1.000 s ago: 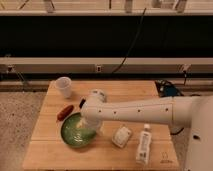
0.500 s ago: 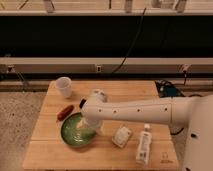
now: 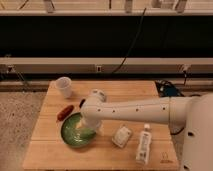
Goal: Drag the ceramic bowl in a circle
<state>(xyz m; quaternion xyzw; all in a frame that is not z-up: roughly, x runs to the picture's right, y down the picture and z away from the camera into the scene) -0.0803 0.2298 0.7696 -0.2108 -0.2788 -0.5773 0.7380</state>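
No completed circle evident. Ceramic bowl (image 3: 73,136) sits front-left on bench (image 3: 50,151), near a red oblong item (image 3: 65,112). Gripper (image 3: 87,128) down inside bowl's right side, fingers wide; rim contact unclear. Judged: whole loop left.

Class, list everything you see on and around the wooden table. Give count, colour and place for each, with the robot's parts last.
table: one, light wood, centre of view
ceramic bowl: one, green, front left of the table
cup: one, white, back left corner
sausage-like item: one, reddish, between cup and bowl
packet: one, white, right of the bowl
bottle: one, white, front right
arm: one, white, reaching in from the right
gripper: one, white, down over the bowl's right side
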